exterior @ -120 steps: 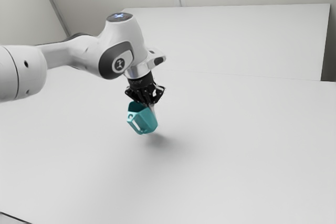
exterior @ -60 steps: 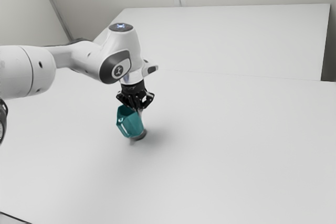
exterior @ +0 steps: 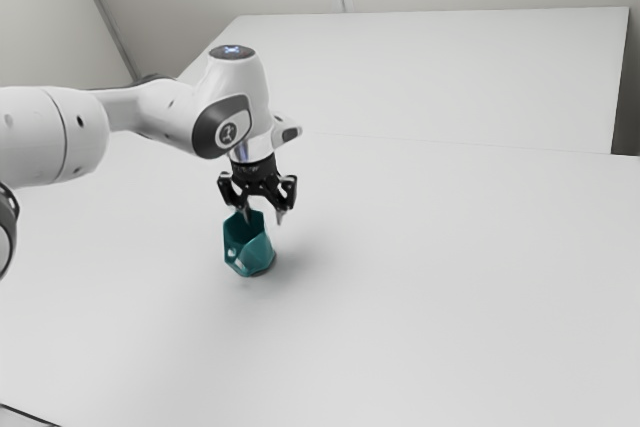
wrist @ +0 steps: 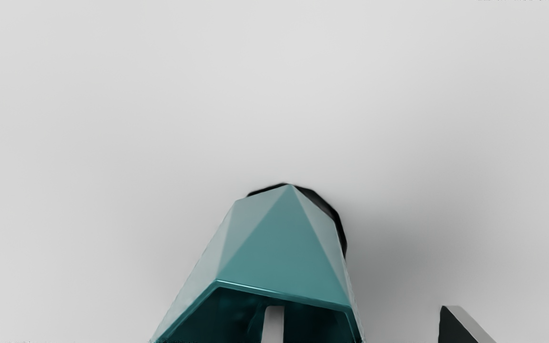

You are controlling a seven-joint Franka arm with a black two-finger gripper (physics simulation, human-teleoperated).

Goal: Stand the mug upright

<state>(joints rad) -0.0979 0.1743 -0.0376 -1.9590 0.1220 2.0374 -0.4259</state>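
Stretching across the one white table [exterior: 450,297], the single arm [exterior: 130,112] runs level from the exterior view's left, then bends so its hand points straight down. One gripper [exterior: 263,215], two fingers spread wide: one inside the mug's mouth, one outside, well apart. One teal mug [exterior: 256,253], mouth up, sits just below, toward the exterior view's left.

the exterior view looks down from beside the arm [exterior: 150,112], well back, over the table [exterior: 450,297] to its far edge. the wrist view looks down from the arm's end, up close. both see the mug [exterior: 256,255].
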